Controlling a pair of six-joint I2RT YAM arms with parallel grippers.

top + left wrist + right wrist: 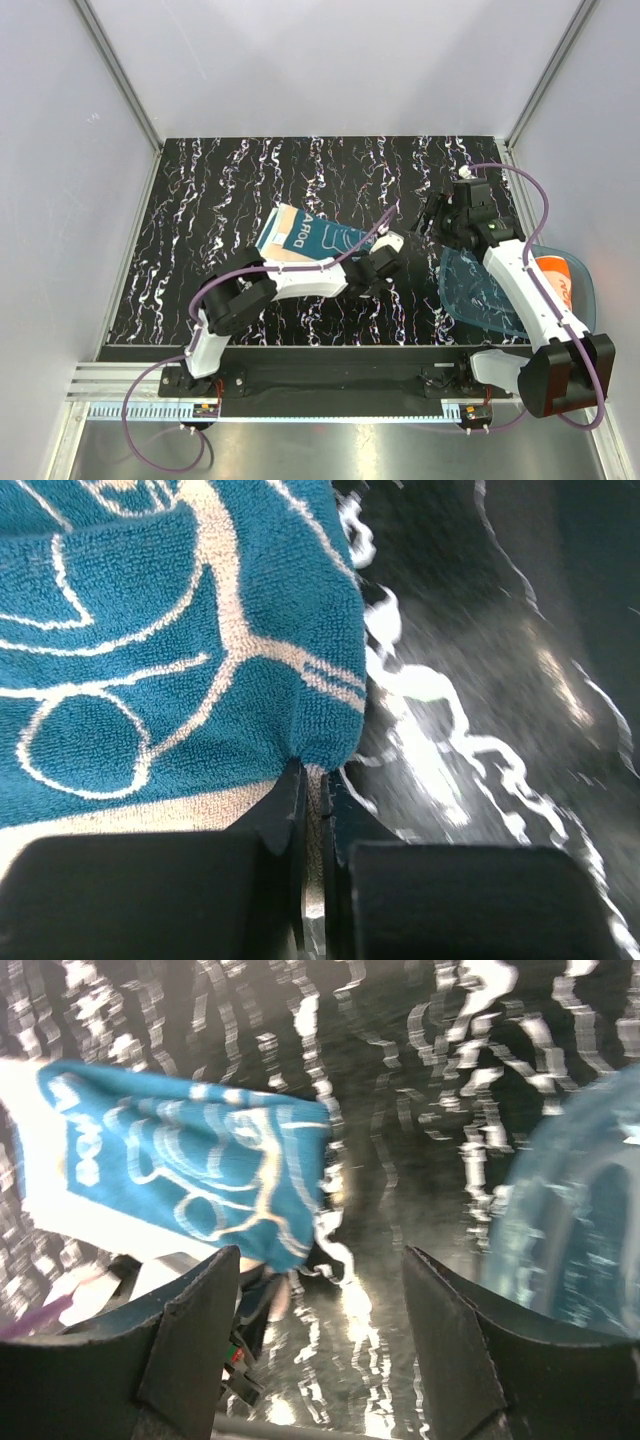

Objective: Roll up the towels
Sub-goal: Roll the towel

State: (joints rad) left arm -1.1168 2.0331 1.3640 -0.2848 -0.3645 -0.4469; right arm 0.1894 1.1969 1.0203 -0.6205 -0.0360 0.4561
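the teal towel [315, 238] lay near the middle of the table [220, 190], its white-patterned face up and a strip of cream underside showing along its left and near edges. the left arm reached across to its right, and the left claw [312, 780] was clenched on the towel's [170, 660] right corner; in the left wrist view the two fingers stood pressed together with the cloth's edge pinched between them and cream backing showing just beside them. in the top view that claw [383, 262] sat at the towel's right end, low over the table.

the right claw [320, 1260] was released, its fingers spread wide with nothing between them. it hung over bare table [400, 1110], with the teal towel [190, 1170] off to one side and the tray [590, 1210] to the other. from above it [437, 215] was to the right of the towel and apart from it.

the tray [480, 295] lay at the table's right edge, partly under the right arm. the orange towel [553, 272] rested at the tray's right side, mostly hidden by that arm.
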